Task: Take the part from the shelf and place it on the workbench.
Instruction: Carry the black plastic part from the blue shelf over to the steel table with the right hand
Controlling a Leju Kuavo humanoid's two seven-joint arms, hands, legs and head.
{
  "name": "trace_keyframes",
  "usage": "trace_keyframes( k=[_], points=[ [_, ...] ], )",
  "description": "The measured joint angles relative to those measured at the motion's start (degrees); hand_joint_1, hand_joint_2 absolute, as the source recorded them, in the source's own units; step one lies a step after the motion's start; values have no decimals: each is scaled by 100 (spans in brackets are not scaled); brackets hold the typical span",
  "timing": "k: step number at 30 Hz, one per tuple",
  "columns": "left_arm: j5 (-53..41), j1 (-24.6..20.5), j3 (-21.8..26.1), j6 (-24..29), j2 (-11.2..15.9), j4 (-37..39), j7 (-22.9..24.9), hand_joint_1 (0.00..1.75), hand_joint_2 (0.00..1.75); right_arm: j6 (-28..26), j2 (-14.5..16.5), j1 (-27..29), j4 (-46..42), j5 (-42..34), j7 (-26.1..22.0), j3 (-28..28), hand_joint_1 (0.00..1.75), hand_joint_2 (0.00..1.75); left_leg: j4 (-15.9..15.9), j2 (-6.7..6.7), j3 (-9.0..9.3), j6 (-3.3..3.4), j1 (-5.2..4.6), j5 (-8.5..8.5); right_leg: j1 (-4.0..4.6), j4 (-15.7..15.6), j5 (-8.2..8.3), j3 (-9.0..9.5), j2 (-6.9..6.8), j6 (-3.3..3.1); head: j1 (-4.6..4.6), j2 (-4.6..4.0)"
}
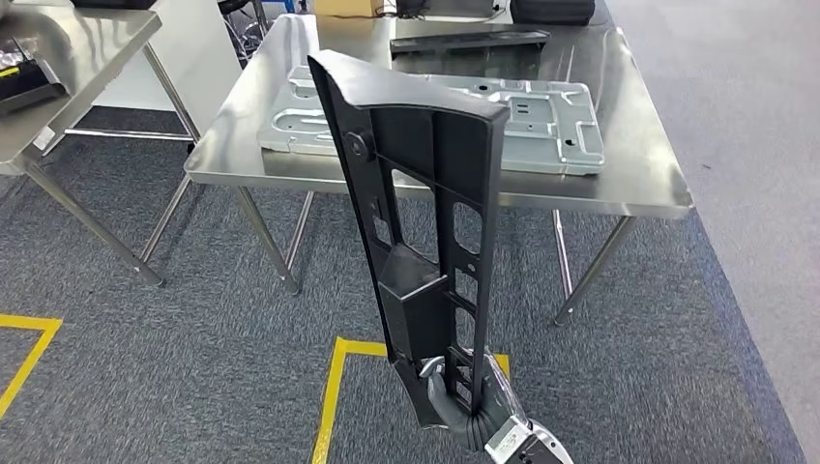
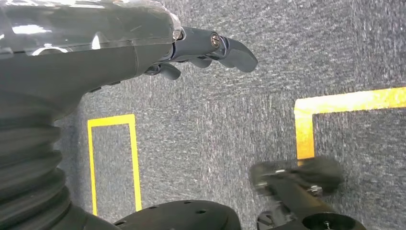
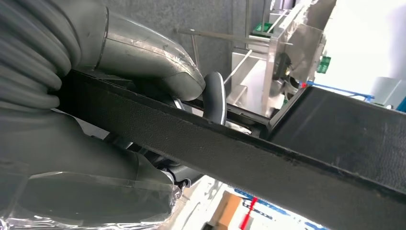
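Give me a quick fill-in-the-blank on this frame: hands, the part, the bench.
1. The long black part is held at its lower end by the robot's ____ hand.
2. The left hand hangs over grey carpet and holds ____.
3. On the steel workbench ahead lies a flat ____ metal panel.
4. The floor markings on the carpet are ____ in colour.

Missing words: right; nothing; grey; yellow

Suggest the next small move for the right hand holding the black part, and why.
Probably carry it forward over the workbench: the right hand grips the long black part at its lower end, upright, short of the table, where a grey metal panel already lies.
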Motion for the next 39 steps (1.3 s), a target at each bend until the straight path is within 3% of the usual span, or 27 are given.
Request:
trace_keyframes(
  k=[3,6,7,9,10,11,12,14,16,19,21,22,25,26,27,30,31,32,33,36,37,39],
  points=[
    [-4,18,6,0,5,1,-22,0,175,2,-5,-32,27,-2,-35,2,175,175,-309,-9,66,122,-54,22,-3,23,-11,28,2,106,-5,0],
    [-9,25,11,-3,-18,1,-23,0,175,-2,-13,-69,37,-3,-42,4,175,175,-449,-19,261,186,7,144,-4,284,-115,-8,-2,204,-3,0],
    [-17,26,13,-5,-26,1,-22,0,175,-7,-16,-83,39,-4,-46,4,175,175,-472,-16,317,195,20,139,-15,516,-245,-138,-1,235,-3,0],
    [-39,32,14,-13,-28,1,-21,0,175,-25,-24,-85,45,-7,-50,3,175,175,-480,-13,358,207,24,94,-50,1154,-526,-569,0,296,-3,0],
    [-49,38,14,-17,-28,1,-20,0,175,-38,-29,-71,46,-7,-51,3,175,175,-480,-16,379,202,26,64,-73,1392,-579,-773,-2,319,-3,0],
    [-53,44,15,-21,-28,1,-19,0,175,-51,-34,-52,47,-7,-51,3,175,175,-479,-21,414,191,31,29,-93,1461,-520,-896,-4,340,-3,0],
    [-54,50,15,-22,-28,1,-18,0,175,-65,-38,-32,45,-6,-51,3,175,175,-479,-27,466,175,38,-13,-110,1319,-334,-910,-6,357,-3,0],
    [-53,60,17,-22,-34,1,-14,0,175,-85,-40,3,37,-6,-51,2,175,175,-482,-35,590,125,57,-110,-130,625,192,-697,-10,367,-3,0],
    [-50,68,20,-20,-39,1,-11,0,175,-94,-41,39,25,-4,-50,2,175,175,-487,-33,666,53,61,-194,-103,139,348,-544,-21,311,-2,0],
    [-47,71,28,-15,-37,1,-8,0,175,-109,-42,117,-19,4,-46,2,175,175,-444,-22,753,-69,51,-250,-77,58,317,-477,-16,154,-1,0],
    [-55,68,32,-18,-34,1,9,0,175,-119,-40,148,-57,12,-43,2,175,175,-188,-18,694,-116,57,-303,-96,20,293,-353,-17,68,-4,0],
    [-59,63,33,-20,-31,1,19,0,175,-125,-39,159,-76,16,-43,2,175,175,81,-16,550,-131,62,-381,-102,3,270,-295,-21,38,-5,0],
    [-82,-2,36,-22,-17,-1,19,0,175,-162,-38,232,-122,23,-43,2,175,175,1096,-10,-146,-159,62,-789,-86,-8,165,-183,-28,-1,-8,0],
    [-97,-25,36,-22,-12,-1,5,0,175,-183,-38,260,-130,27,-43,2,175,175,1222,-9,-293,-157,61,-843,-79,-8,122,-136,-24,-5,-8,0],
    [-118,-37,36,-22,-9,-1,-9,0,175,-204,-38,276,-135,31,-42,2,175,175,1144,-8,-337,-149,59,-771,-74,-8,77,-77,-17,-5,-7,0],
    [-178,-18,36,-24,-2,-1,-33,0,175,-263,-37,290,-173,35,-33,2,175,175,185,1,-150,-55,28,-16,-53,-10,-68,120,6,23,-7,0],
    [-191,-9,36,-28,1,-1,-36,0,175,-277,-37,292,-189,35,-28,2,175,175,-53,5,-102,-19,8,115,-46,-11,-114,156,13,53,-7,0],
    [-200,-4,36,-32,3,-1,-39,0,175,-287,-36,296,-203,37,-23,1,175,175,-188,9,-78,15,-11,182,-40,-14,-146,187,17,89,-7,0],
    [-208,-3,36,-35,4,-1,-43,0,175,-295,-37,305,-218,36,-20,-1,175,175,-217,5,-66,42,-20,146,-35,11,-143,207,20,131,-6,0],
    [-224,7,34,-42,-7,0,-29,0,175,-263,-36,337,-278,-62,-37,-2,175,175,-344,-14,128,137,14,207,-41,223,-182,209,13,226,-4,0],
    [-224,10,34,-43,-11,0,-19,0,175,-234,-36,344,-302,-121,-51,-2,175,175,-378,-14,197,161,25,203,-47,422,-279,107,12,252,-4,0],
    [-221,16,34,-45,-16,-1,7,0,175,-185,-37,364,-340,-210,-74,-3,175,175,-409,-11,259,192,30,164,-63,1047,-556,-320,11,309,-5,0]
  ],
)
